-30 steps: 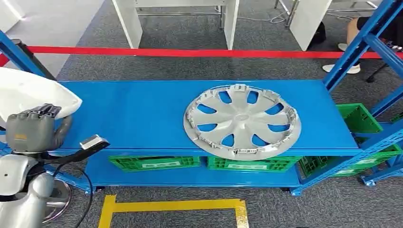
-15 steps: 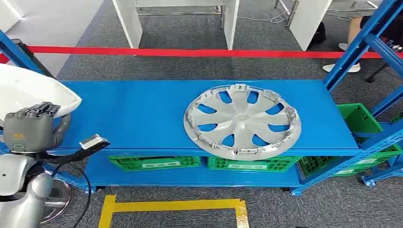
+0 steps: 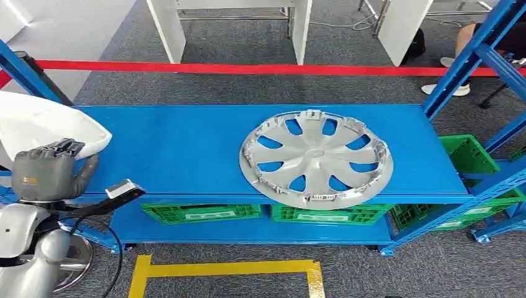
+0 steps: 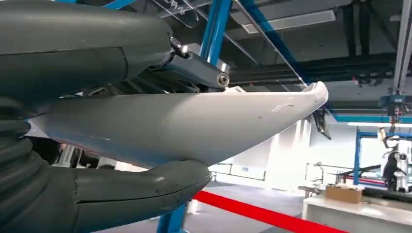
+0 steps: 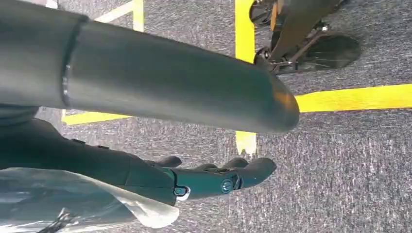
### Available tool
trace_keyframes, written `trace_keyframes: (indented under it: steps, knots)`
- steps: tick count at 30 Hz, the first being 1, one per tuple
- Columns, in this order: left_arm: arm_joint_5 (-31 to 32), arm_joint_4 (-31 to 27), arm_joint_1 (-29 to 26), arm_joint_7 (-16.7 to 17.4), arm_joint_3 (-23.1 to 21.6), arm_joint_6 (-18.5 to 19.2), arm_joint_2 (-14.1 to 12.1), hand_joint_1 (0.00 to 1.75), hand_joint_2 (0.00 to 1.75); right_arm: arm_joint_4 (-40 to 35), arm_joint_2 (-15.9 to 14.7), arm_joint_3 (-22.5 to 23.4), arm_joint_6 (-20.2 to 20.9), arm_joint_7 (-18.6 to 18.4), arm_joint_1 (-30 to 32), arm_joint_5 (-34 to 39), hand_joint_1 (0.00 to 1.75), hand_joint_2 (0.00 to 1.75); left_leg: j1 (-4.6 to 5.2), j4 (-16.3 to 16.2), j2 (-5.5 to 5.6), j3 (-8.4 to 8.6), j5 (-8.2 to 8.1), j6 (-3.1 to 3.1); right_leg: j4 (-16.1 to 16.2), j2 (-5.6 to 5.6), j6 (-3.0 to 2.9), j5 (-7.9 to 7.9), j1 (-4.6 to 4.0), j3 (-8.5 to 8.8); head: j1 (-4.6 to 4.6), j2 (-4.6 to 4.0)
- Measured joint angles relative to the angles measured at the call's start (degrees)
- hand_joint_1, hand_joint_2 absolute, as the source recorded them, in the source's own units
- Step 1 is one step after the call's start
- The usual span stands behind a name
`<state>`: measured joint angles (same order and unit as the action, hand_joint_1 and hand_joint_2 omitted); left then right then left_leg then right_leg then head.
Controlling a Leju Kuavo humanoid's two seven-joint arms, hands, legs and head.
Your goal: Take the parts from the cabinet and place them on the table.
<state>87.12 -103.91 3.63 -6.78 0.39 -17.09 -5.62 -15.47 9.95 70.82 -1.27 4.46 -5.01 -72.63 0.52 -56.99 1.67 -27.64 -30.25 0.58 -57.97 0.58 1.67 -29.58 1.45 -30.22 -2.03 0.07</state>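
the left hand [image 3: 46, 174] is raised at the left of the head view, back of the hand toward the camera, its fingers [image 4: 194, 70] and thick thumb [image 4: 141, 191] clamped on either face of a white curved part [image 4: 194, 121]. the right hand [image 5: 214, 182] hangs low over the floor, fingers apart, holding nothing.

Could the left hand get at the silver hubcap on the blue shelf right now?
Probably not: the left hand already grips a white part, and the hubcap lies well off to its right.
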Motion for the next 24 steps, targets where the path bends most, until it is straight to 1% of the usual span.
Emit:
trace_keyframes:
  steps: [7, 8, 11, 13, 14, 15, 16, 17, 18, 19, 20, 21, 22, 23, 24]
  knots:
    - [-0.3, -0.3, -3.2, 0.0, 2.5, -1.2, -1.3, 1.75, 1.75, 0.0, 0.9, -0.1, -0.2, 0.0, 0.0, -1.1, 0.0, 0.0, 0.0, 0.0, 0.01, -0.01, -0.01, 0.01, 0.0, -0.02, 0.0, 0.0, 0.0, 0.0, 0.0, 0.0]
    - [-0.2, -0.4, -3.6, 0.0, 3.0, -1.2, -1.4, 1.75, 1.75, 0.0, 1.2, -0.1, -0.2, 0.0, 0.0, -1.2, 0.0, 0.0, 0.2, -0.3, 0.03, -0.08, -0.05, 0.06, 0.2, -0.05, 0.12, 0.11, 0.17, -0.02, 0.0, 0.0]
    - [-0.2, -0.9, -4.5, -0.4, 4.2, -1.2, -1.7, 1.75, 1.75, 0.0, 1.5, -0.4, -0.2, -0.4, 0.0, -1.5, 0.0, 0.0, 0.22, -0.4, 0.01, -0.21, -0.1, 0.15, 0.2, -0.03, 0.3, 0.23, 0.25, -0.04, 0.0, 0.0]
    - [0.1, -1.5, -5.1, -0.8, 4.9, -1.2, -2.1, 1.75, 1.75, 0.0, 1.7, -0.5, -0.3, -0.4, -0.1, -1.7, 0.0, 0.0, 0.27, -0.5, 0.02, -0.29, 0.27, 0.47, 0.5, 0.03, 0.77, 0.8, 0.31, -0.01, -0.02, 0.0]
    - [0.3, -1.8, -5.3, -0.9, 5.1, -1.3, -2.3, 1.75, 1.75, 0.0, 1.8, -0.5, -0.3, -0.4, -0.1, -1.7, 0.0, 0.0, 0.07, 0.4, -0.07, -0.26, 0.83, 0.94, 0.5, 0.08, 0.99, 0.91, 0.13, 0.05, 0.0, 0.0]
    - [0.5, -2.0, -5.6, -1.0, 5.2, -1.3, -2.4, 1.75, 1.75, 0.0, 1.8, -0.5, -0.3, -0.4, -0.1, -1.7, 0.0, 0.0, -0.3, 1.0, -0.48, -0.07, 1.42, 1.3, -0.1, -0.15, 0.93, -0.49, 0.11, -0.81, 0.04, 0.0]
    - [0.6, -2.4, -5.8, -1.1, 5.3, -1.5, -2.5, 1.75, 1.75, 0.0, 1.8, -0.6, -0.4, -0.4, -0.1, -1.7, 0.0, 0.0, -0.35, 1.1, -0.49, -0.26, 1.61, 1.56, -2.5, -0.26, 0.84, -2.32, -0.08, -1.74, 0.15, 0.0]
    - [0.8, -2.6, -6.0, -1.1, 5.4, -1.6, -2.6, 1.75, 1.75, 0.0, 1.8, -0.6, -0.4, -0.4, -0.2, -1.7, 0.0, 0.0, -0.33, 1.0, -0.5, -0.53, 1.68, 1.61, -6.2, -0.24, 0.77, -4.29, -0.06, -3.27, 0.26, 0.0]
    - [1.1, -2.7, -6.5, -1.1, 5.6, -1.6, -2.6, 1.75, 1.75, 0.0, 1.8, -0.6, -0.3, -0.4, -0.2, -1.7, 0.0, 0.0, -0.24, 0.9, -0.59, -0.83, 1.75, 1.59, -11.6, -0.25, 0.78, -6.58, -0.08, -5.64, 0.22, 0.0]
    - [1.2, -2.8, -6.8, -1.1, 5.7, -1.7, -2.6, 1.75, 1.75, 0.0, 1.8, -0.6, -0.3, -0.4, -0.1, -1.7, 0.0, 0.0, -0.21, 0.6, -0.67, -1.11, 1.76, 1.58, -15.6, -0.26, 0.79, -7.85, -0.13, -7.42, 0.2, 0.0]
    - [1.4, -2.9, -7.1, -1.1, 5.7, -1.7, -2.6, 1.75, 1.75, 0.1, 1.9, -0.6, -0.3, -0.5, -0.1, -1.7, 0.0, 0.0, -0.2, 0.3, -0.69, -1.37, 1.76, 1.58, -17.6, -0.26, 0.75, -7.82, -0.13, -8.34, 0.2, 0.0]
    - [1.5, -3.0, -7.3, -1.1, 5.7, -1.7, -2.6, 1.75, 1.75, 0.1, 1.9, -0.6, -0.3, -0.5, 0.0, -1.7, 0.0, 0.0, -0.21, 0.1, -0.69, -1.53, 1.74, 1.55, -16.8, -0.27, 0.72, -6.4, -0.13, -7.98, 0.22, 0.0]
    - [1.6, -3.1, -7.5, -1.2, 5.7, -1.7, -2.6, 1.75, 1.75, 0.1, 1.9, -0.6, -0.3, -0.5, -0.1, -1.7, 0.0, 0.0, -0.25, -0.1, -0.67, -1.62, 1.68, 1.46, -13.6, -0.27, 0.69, -3.89, -0.12, -6.47, 0.24, 0.0]
    - [1.6, -3.1, -7.6, -1.2, 5.8, -1.7, -2.6, 1.75, 1.75, 0.1, 1.9, -0.6, -0.3, -0.5, -0.2, -1.7, 0.0, 0.0, -0.34, -0.4, -0.6, -1.65, 1.52, 1.22, -8.4, -0.27, 0.58, -0.85, -0.11, -3.96, 0.22, 0.0]
    - [1.6, -3.2, -7.6, -1.1, 5.9, -1.8, -2.7, 1.75, 1.75, 0.1, 1.9, -0.6, -0.3, -0.5, -0.2, -1.7, 0.0, 0.0, -0.44, -0.8, -0.55, -1.73, 1.3, 0.88, -3.5, -0.24, 0.47, 0.81, -0.09, -1.81, 0.24, 0.0]
